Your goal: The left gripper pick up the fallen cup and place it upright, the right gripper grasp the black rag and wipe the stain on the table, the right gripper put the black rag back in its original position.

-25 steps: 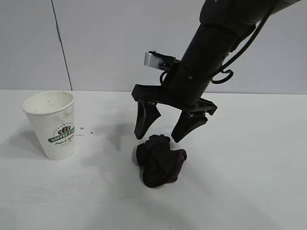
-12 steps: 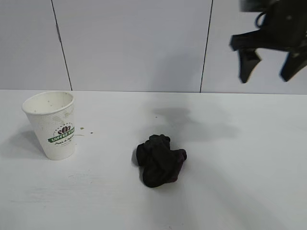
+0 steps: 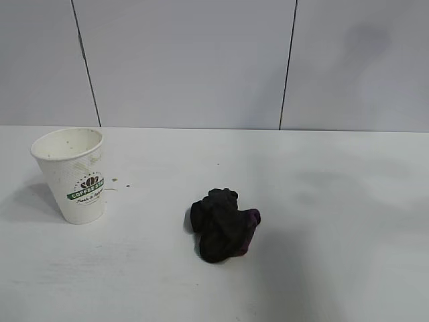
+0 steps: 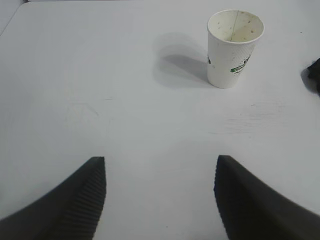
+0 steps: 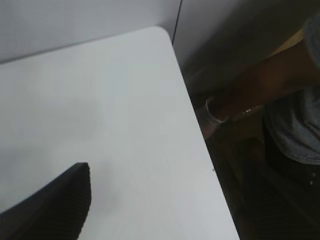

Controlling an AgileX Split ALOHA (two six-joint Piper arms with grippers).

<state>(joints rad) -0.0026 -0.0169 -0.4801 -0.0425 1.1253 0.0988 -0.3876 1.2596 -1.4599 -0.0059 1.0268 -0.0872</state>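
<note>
Upright cup [image 3: 73, 174] near the desk's [image 3: 335, 268] left side, black rag [image 3: 222, 223] lying mid-desk, well apart from it, faint specks of stain [image 3: 120, 182] just beside the cup. Broad bare surface open on every side. Left gripper [image 4: 159, 200] hovering short of the cup, fingers [image 4: 75, 200] spread, holding nothing. Right gripper over the desk's rounded corner, one finger [image 5: 55, 205] visible, released, near a person's arm [image 5: 260, 85] beyond the edge.

Even, soft light fills the exterior view. The cup [image 3: 72, 174] throws a faint shadow to its left on the table [image 3: 335, 255], the rag [image 3: 222, 224] a small one (barely darker than the top). The right wrist view is smeared with blur, its far side dim.
</note>
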